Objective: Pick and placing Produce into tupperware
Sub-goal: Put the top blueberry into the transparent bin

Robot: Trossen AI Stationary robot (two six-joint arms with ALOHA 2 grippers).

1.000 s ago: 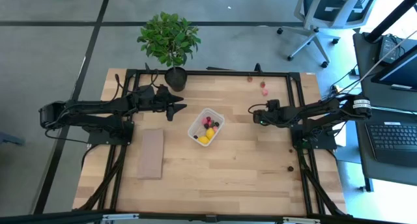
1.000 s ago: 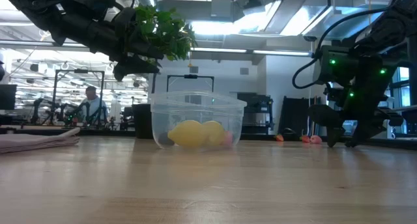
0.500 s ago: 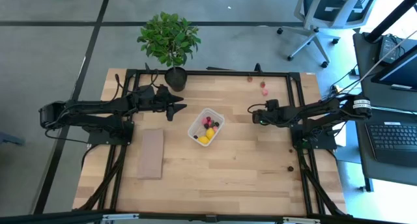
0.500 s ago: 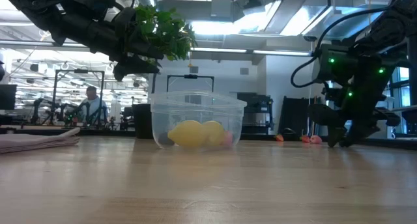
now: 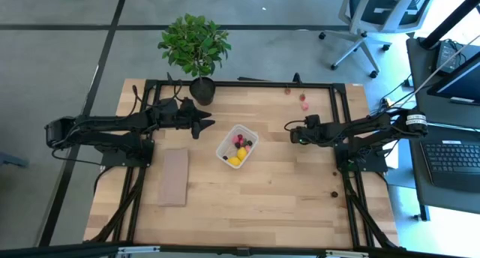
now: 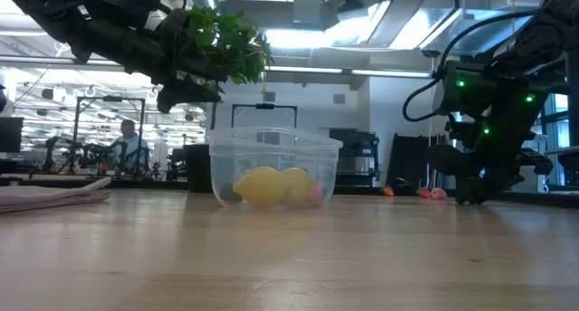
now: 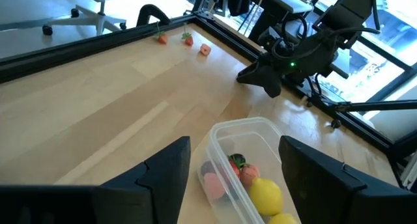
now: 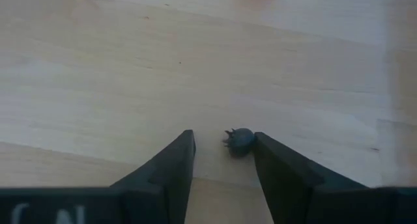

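The clear tupperware (image 5: 237, 145) stands mid-table and holds yellow, red and pink produce (image 7: 251, 182). My right gripper (image 8: 221, 142) is open, low over the table to the tub's right. A tiny dark round piece of produce (image 8: 240, 140) lies on the wood between its fingertips. My left gripper (image 5: 199, 127) is open and empty. It hovers above the table, left of the tub and a little farther back. Small red and pink pieces (image 5: 303, 102) lie near the far edge. My right gripper has the tiny dark piece (image 8: 240, 140) lying close against the inner side of one fingertip (image 8: 264, 149). The other fingertip (image 8: 184, 149) stands apart from it. I cannot tell whether the near finger touches it. The piece rests on the table.
A flat tan cloth (image 5: 173, 176) lies left of the tub, nearer the front. A potted plant (image 5: 195, 44) stands at the far edge. One dark piece (image 5: 334, 193) lies near the right front. A dark frame (image 5: 240, 82) runs along the table's far side.
My right gripper has edged slightly toward the tub, staying low over the table.
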